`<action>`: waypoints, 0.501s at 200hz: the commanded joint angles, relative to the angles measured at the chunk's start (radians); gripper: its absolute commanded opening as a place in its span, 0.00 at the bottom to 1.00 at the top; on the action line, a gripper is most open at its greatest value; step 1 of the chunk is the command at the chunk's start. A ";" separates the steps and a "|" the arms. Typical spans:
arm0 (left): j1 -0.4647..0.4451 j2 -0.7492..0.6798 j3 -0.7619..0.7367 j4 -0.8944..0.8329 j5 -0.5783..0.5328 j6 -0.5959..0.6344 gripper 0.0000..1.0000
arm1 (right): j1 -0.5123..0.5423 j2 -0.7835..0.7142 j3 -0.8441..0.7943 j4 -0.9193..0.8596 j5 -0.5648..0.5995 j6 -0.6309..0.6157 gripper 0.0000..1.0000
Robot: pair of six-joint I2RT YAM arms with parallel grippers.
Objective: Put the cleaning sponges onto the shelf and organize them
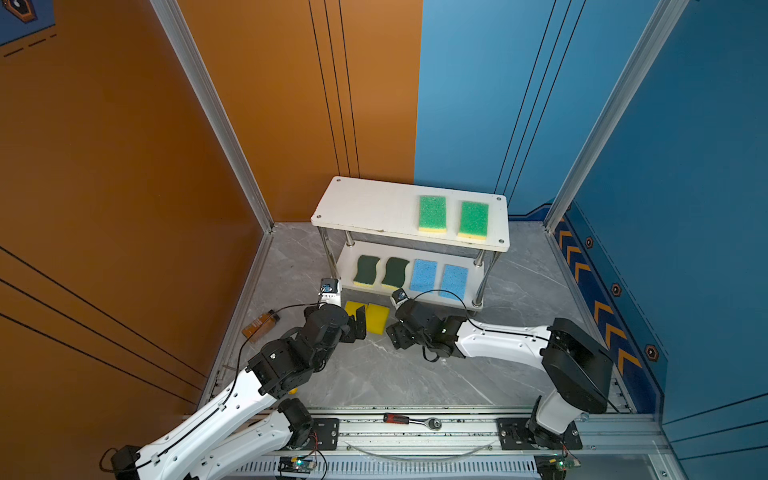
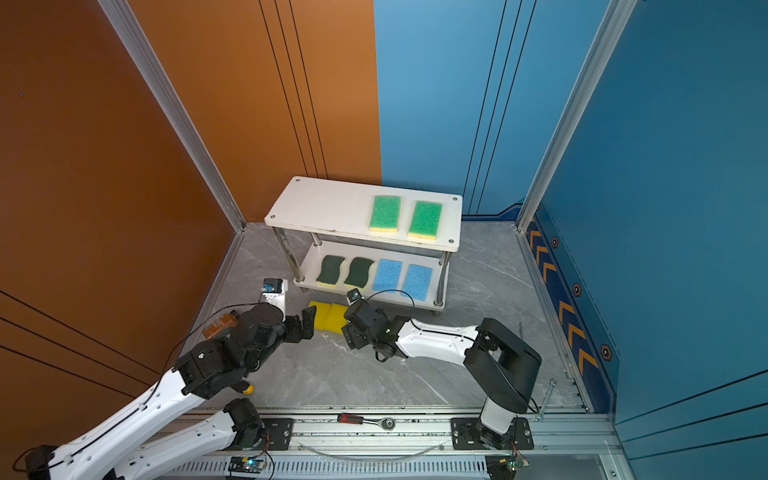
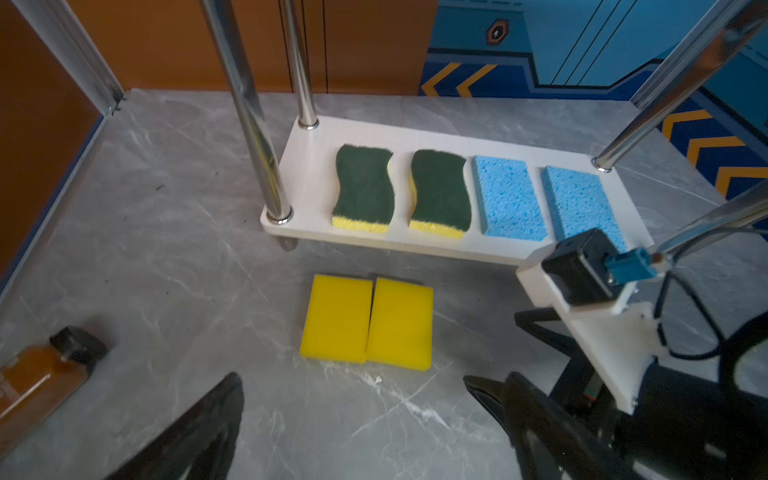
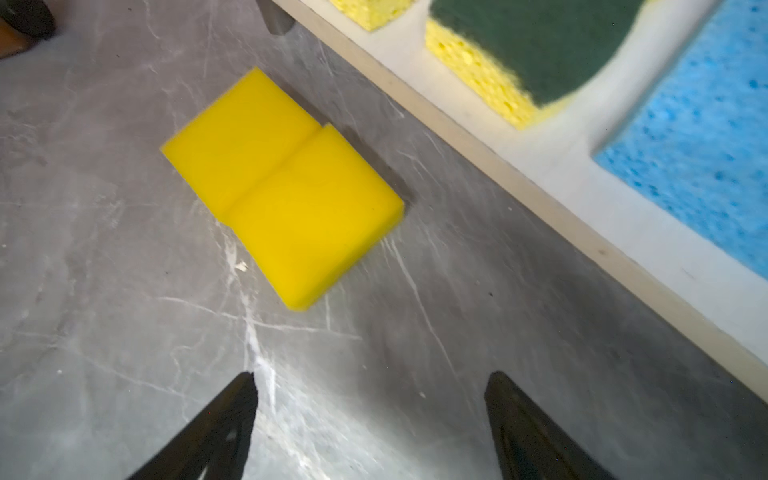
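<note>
Left tool [image 3: 352, 380] and right tool [image 4: 371, 376] gape empty. The yellow sponges [image 3: 399, 322] touch; gripping one may drag its twin.

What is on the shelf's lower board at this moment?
Two dark-green wavy sponges and two light blue sponges, in a row. In both top views the upper board hides its rear strip.

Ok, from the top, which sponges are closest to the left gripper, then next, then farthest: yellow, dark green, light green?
1. Yellow sponges, floor, beside left gripper.
2. Dark green sponges, lower board.
3. Light green sponges, top board.
</note>
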 commanded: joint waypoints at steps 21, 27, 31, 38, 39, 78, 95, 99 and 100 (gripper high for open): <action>0.011 -0.087 -0.122 -0.067 -0.016 -0.140 0.98 | 0.026 0.123 0.122 0.014 0.048 0.046 0.85; 0.011 -0.093 -0.136 -0.070 -0.008 -0.148 0.98 | 0.027 0.135 0.131 0.011 0.055 0.051 0.85; 0.011 -0.096 -0.144 -0.070 -0.003 -0.153 0.98 | 0.026 0.140 0.135 0.011 0.059 0.054 0.85; 0.012 -0.099 -0.157 -0.070 0.002 -0.162 0.98 | 0.024 0.148 0.138 0.010 0.065 0.062 0.85; 0.013 -0.100 -0.159 -0.068 0.003 -0.164 0.98 | 0.023 0.149 0.138 0.010 0.067 0.063 0.85; 0.018 -0.091 -0.208 -0.067 0.008 -0.184 0.98 | -0.012 0.162 0.127 0.036 0.040 0.109 0.85; 0.022 -0.088 -0.217 -0.067 0.016 -0.187 0.98 | -0.026 0.163 0.124 0.052 0.035 0.121 0.85; 0.024 -0.087 -0.219 -0.066 0.018 -0.188 0.98 | -0.027 0.165 0.124 0.056 0.031 0.122 0.85; 0.023 -0.087 -0.219 -0.065 0.019 -0.189 0.98 | -0.028 0.165 0.122 0.057 0.031 0.123 0.85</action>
